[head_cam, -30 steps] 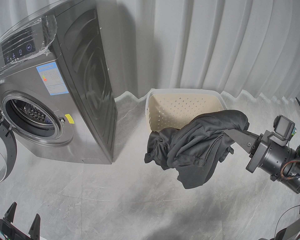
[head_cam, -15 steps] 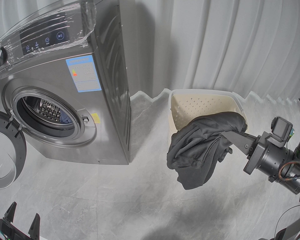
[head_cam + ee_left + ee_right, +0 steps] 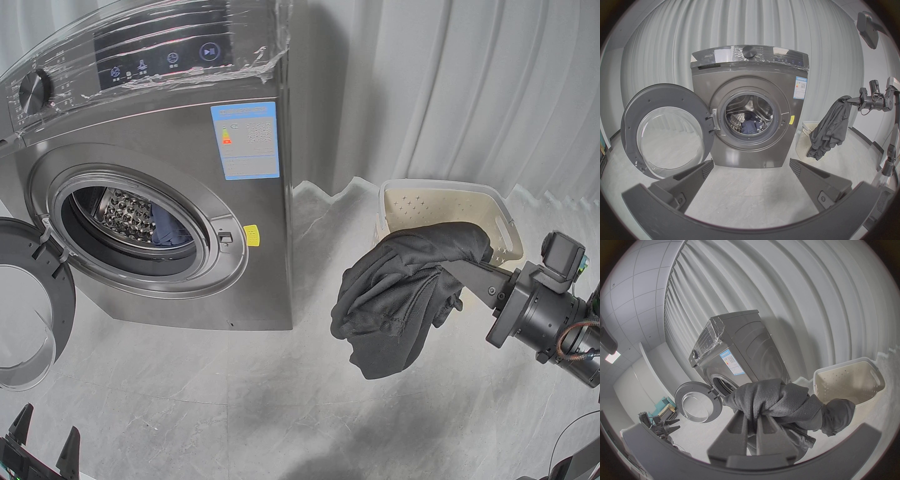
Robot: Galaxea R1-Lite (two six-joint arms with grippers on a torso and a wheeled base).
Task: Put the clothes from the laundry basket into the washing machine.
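Clothes: dark grey garment point(image 3: 394, 294) clenched in the right gripper point(image 3: 752, 427), hanging clear of the floor point(image 3: 281, 387).
Laundry basket point(image 3: 445, 187) stands at its 1 o'clock; washing machine point(image 3: 156, 125) at 9 o'clock, door point(image 3: 25, 300) swung open, blue cloth point(image 3: 164, 228) in the drum point(image 3: 125, 212), blue-edged label point(image 3: 245, 140) and yellow sticker point(image 3: 251, 235) unreadable. Left gripper point(image 3: 50, 424), spread, at 7 o'clock. Head camera has turned toward the machine since a second ago; grip unchanged.

On washing machine point(image 3: 156, 134) front: blue label point(image 3: 245, 140), yellow sticker point(image 3: 251, 235); play-pause icon point(image 3: 209, 52) on control panel point(image 3: 150, 44); print illegible.
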